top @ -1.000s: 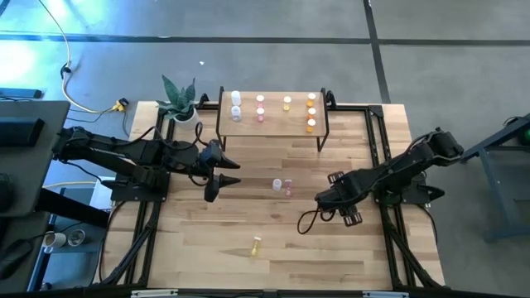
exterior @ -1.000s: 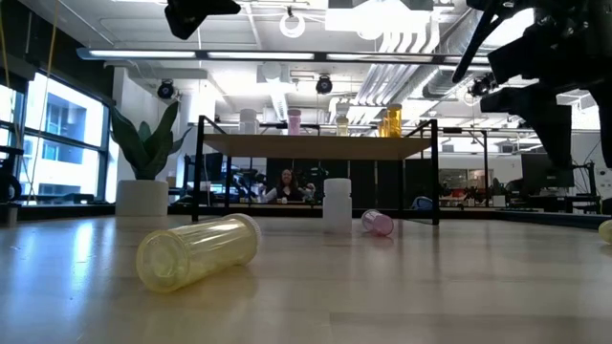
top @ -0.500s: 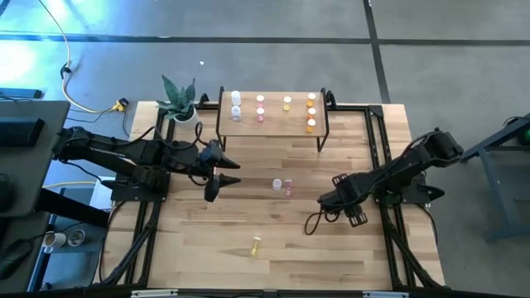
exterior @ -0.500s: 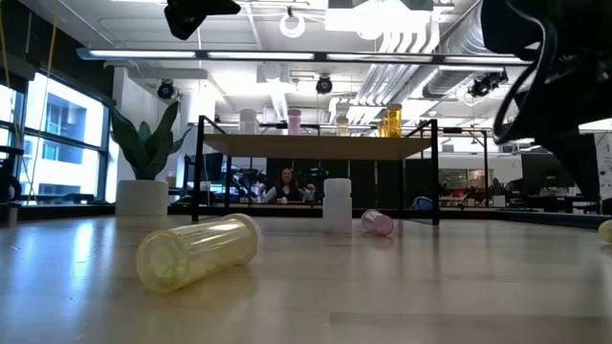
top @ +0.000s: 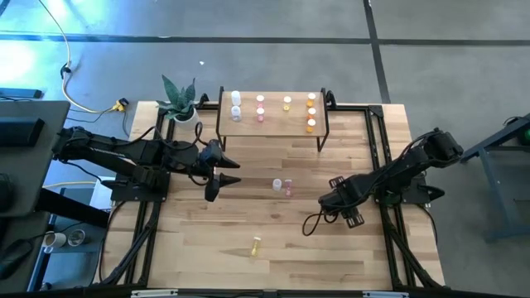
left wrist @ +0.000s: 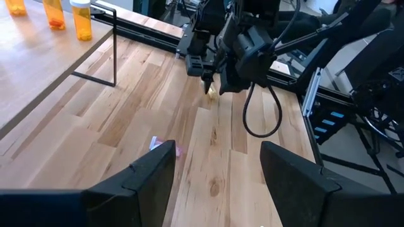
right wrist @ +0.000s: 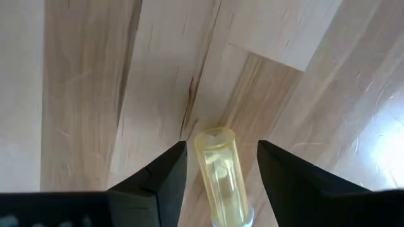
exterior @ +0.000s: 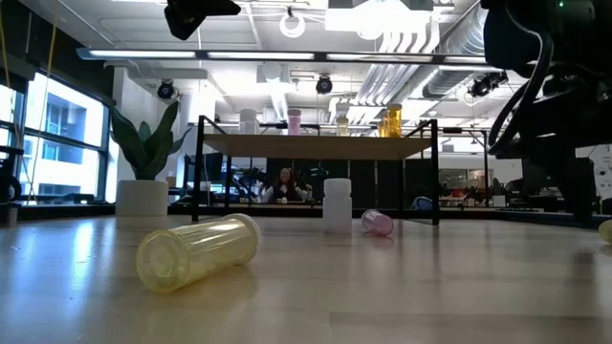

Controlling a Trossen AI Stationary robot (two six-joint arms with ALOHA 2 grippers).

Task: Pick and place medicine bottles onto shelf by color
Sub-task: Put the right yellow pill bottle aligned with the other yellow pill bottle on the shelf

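Right fingers: the right gripper (right wrist: 218,183) is seen part open on either side of a pale yellow bottle (right wrist: 221,173) lying on its side on the table (top: 273,228); the bottle is straddled but not yet pinched, with a gap visible on each side.
Left fingers: the left gripper (left wrist: 218,173) is held spread and empty, raised over the left middle of the high view.
Bottles placed: white, pink, yellow and orange bottles are stood in columns on the shelf (top: 273,124) at the upper centre of the high view.
Bottles left: a white bottle (top: 277,184) and a pink bottle (top: 288,189) are found at the centre of the table, and another yellow bottle (top: 256,245) lies at the lower centre, large in the lower left of the low view.
Risk: a lying cylinder is judged likely to roll or be squeezed out if one finger touches first or if the grip lands near the cap end.
Second risk: a tilted carry could let the bottle knock over those already standing on the shelf.
Room: open wood is seen all round the right gripper; the table's right rail is close behind the arm.
Shelf approach: bare board is left in front of each column, and the black front legs must be cleared.
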